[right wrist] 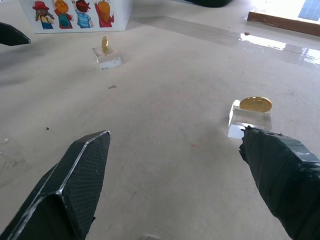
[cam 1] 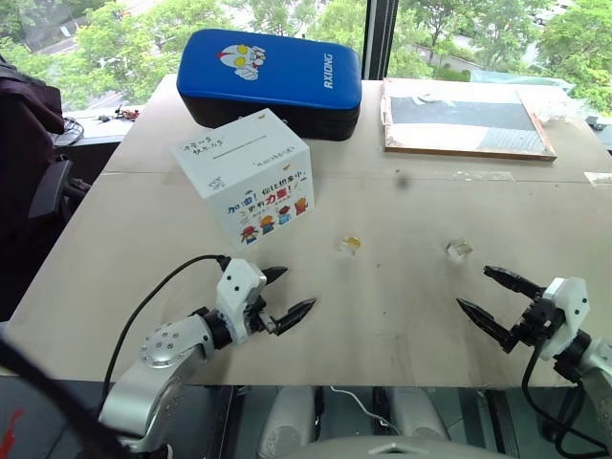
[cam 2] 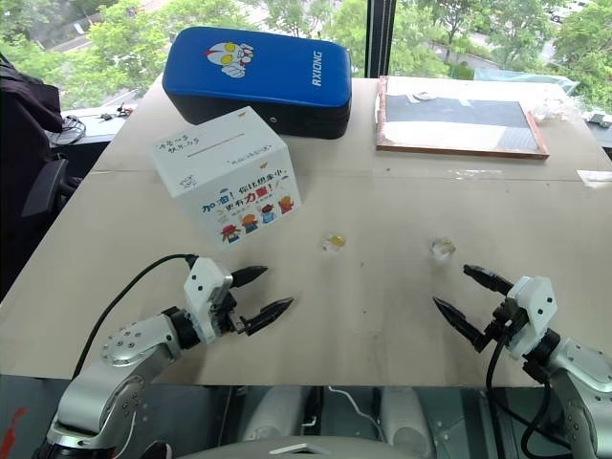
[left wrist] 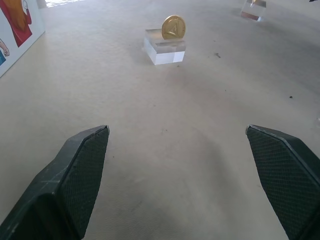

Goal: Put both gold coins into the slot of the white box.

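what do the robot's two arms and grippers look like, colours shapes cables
Both arms are silver-grey metal with rounded joint housings and a white block at the wrist. The left gripper and the right gripper each have two black pointed fingers; the inner pads are finely cross-hatched. A thin black cable loops over the left arm, and another hangs below the right wrist.

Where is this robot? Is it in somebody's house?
Probably not a house. It looks like a test room or lab: a bare plywood table by a big window with trees outside, cables lying on a side desk, and an office chair beside the table.
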